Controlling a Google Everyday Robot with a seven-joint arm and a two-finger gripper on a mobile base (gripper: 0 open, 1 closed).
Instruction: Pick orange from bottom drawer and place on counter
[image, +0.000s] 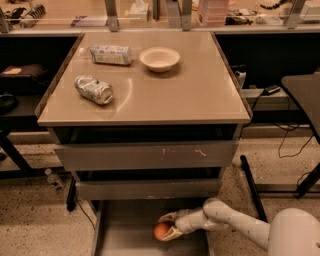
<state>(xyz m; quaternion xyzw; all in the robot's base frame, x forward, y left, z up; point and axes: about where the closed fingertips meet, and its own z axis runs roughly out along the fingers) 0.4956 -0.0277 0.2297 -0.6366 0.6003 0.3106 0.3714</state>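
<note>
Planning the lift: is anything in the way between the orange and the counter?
The gripper is at the orange in the bottom drawer. Nothing visible blocks the way up past the upper drawers to the counter. A bowl, a can and a bottle lie on its left and back; its right front is bare.

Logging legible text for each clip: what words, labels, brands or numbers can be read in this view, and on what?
No text here can be read.
Print on the labelled bottle lying on the counter: too blurred to read.
Markings on the crushed can: too blurred to read.
Print on the boxes along the back shelf: too small to read.
Nothing written shows on the gripper, at the orange in the bottom drawer.
</note>
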